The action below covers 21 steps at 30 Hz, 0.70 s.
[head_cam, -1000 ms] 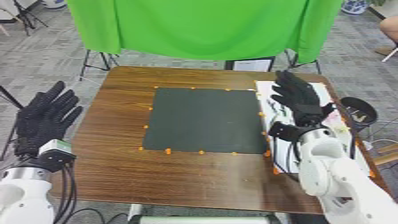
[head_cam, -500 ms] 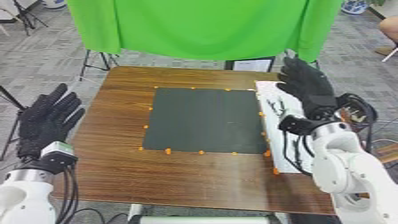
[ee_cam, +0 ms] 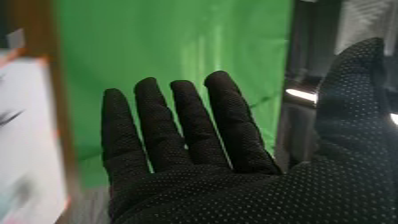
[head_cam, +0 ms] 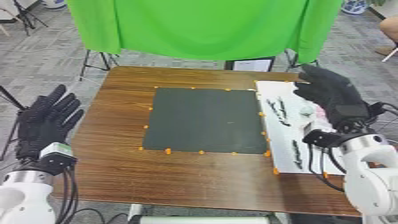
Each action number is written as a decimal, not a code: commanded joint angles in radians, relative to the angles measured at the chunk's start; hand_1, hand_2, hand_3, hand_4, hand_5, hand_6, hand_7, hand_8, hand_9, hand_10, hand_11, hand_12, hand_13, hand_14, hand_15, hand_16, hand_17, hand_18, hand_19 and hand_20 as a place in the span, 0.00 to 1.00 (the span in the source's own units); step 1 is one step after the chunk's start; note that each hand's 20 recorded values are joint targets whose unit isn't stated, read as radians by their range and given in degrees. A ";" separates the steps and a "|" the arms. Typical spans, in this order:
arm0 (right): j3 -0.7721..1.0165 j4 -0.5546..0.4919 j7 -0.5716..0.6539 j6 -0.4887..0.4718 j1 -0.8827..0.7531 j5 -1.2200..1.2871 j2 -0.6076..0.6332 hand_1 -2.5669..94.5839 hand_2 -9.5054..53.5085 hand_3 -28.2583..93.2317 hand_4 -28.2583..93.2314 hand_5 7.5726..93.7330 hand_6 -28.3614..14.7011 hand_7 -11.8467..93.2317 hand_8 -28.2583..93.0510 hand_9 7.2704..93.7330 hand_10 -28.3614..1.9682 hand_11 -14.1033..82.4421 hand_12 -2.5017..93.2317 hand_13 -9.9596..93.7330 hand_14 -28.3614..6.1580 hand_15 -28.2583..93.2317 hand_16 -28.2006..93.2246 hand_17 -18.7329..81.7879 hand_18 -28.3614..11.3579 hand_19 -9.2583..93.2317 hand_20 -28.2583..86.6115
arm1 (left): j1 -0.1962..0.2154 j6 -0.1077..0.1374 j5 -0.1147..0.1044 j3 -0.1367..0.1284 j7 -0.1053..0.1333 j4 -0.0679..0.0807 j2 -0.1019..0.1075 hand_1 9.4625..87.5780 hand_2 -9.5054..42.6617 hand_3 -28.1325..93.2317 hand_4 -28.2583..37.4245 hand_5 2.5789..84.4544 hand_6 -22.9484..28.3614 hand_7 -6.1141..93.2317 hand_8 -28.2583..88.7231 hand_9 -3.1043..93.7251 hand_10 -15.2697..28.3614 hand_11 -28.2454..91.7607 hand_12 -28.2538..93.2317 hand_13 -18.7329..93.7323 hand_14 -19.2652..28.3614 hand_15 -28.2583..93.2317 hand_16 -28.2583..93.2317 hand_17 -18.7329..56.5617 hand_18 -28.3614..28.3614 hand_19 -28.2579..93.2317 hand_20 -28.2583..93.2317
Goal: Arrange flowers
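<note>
Fingers [ee_cam: 163,127] of the right hand [head_cam: 336,95] are standing straight and well apart, with the thumb spreading to the side, and they are holding nothing. This hand is hanging above the far right part of the tabletop [head_cam: 204,177], over the side of the white sheet [head_cam: 281,136]. The left hand [head_cam: 44,125] is waiting beside the left edge, its fingers also extending, without any thing in them. On the sheet, to the right of the dark mat [head_cam: 204,120], dark sprigs [head_cam: 283,111] are lying flat, with a pale flower [head_cam: 307,111] just beside them; another sprig [head_cam: 297,151] is resting nearer to the robot. I am judging that the work is being at the choosing and picking step, so the next move is asking for a lowering of the right hand and a gentle closing around one stem. Both the farther sprigs and the nearer one are having their long axis mostly from near to far, their far ends leaning slightly to the left; which end is blooming, I cannot tell.
</note>
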 commanded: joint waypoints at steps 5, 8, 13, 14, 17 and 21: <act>0.066 -0.056 0.125 -0.056 -0.060 -0.395 0.129 0.20 0.12 0.88 0.03 0.38 0.56 0.26 0.13 0.37 0.48 0.21 0.14 0.42 0.39 0.32 0.36 0.33 0.25 0.38 0.41 | 0.075 0.031 -0.026 -0.034 0.050 -0.027 -0.001 0.18 0.45 0.82 0.00 0.42 0.60 0.12 0.18 0.34 0.69 0.35 0.29 0.32 0.67 0.41 0.16 0.20 0.70 0.48 0.28; -0.002 -0.082 0.273 0.052 -0.065 -0.626 0.195 0.21 0.10 0.88 0.03 0.39 0.55 0.26 0.13 0.38 0.44 0.21 0.14 0.45 0.37 0.32 0.37 0.34 0.22 0.42 0.42 | 0.073 0.035 -0.028 -0.029 0.048 -0.027 0.000 0.18 0.45 0.82 0.00 0.42 0.60 0.12 0.18 0.34 0.69 0.35 0.29 0.32 0.67 0.41 0.16 0.20 0.70 0.48 0.28; -0.132 -0.081 0.440 0.034 -0.005 -0.899 0.290 0.22 0.00 0.87 0.03 0.45 0.50 0.27 0.13 0.46 0.34 0.26 0.16 0.52 0.33 0.42 0.36 0.37 0.16 0.57 0.42 | 0.067 0.032 -0.029 -0.019 0.049 -0.024 0.005 0.18 0.45 0.82 0.00 0.42 0.60 0.12 0.18 0.34 0.69 0.35 0.29 0.32 0.68 0.41 0.16 0.20 0.70 0.48 0.28; -0.139 -0.084 0.467 0.020 -0.007 -0.933 0.301 0.22 0.00 0.87 0.03 0.45 0.50 0.27 0.13 0.47 0.33 0.26 0.17 0.52 0.32 0.43 0.36 0.37 0.16 0.58 0.42 | 0.065 0.033 -0.027 -0.018 0.048 -0.023 0.006 0.18 0.45 0.82 0.00 0.42 0.60 0.12 0.18 0.34 0.69 0.35 0.29 0.32 0.68 0.41 0.16 0.20 0.70 0.48 0.28; -0.152 -0.092 0.538 -0.073 -0.001 -1.001 0.318 0.23 0.00 0.86 0.03 0.48 0.48 0.27 0.14 0.51 0.32 0.30 0.20 0.55 0.33 0.50 0.37 0.39 0.15 0.65 0.44 | 0.075 0.035 -0.029 -0.018 0.044 -0.027 0.005 0.19 0.45 0.82 0.00 0.42 0.61 0.12 0.18 0.34 0.70 0.35 0.29 0.32 0.68 0.41 0.16 0.20 0.70 0.48 0.28; -0.183 -0.086 0.609 -0.263 0.051 -1.055 0.336 0.25 0.00 0.84 0.02 0.52 0.49 0.29 0.14 0.57 0.28 0.36 0.24 0.60 0.33 0.58 0.38 0.42 0.13 0.72 0.46 | 0.082 0.040 -0.030 -0.019 0.045 -0.030 0.005 0.19 0.45 0.82 0.00 0.42 0.61 0.12 0.18 0.34 0.70 0.35 0.29 0.32 0.68 0.41 0.16 0.20 0.70 0.48 0.28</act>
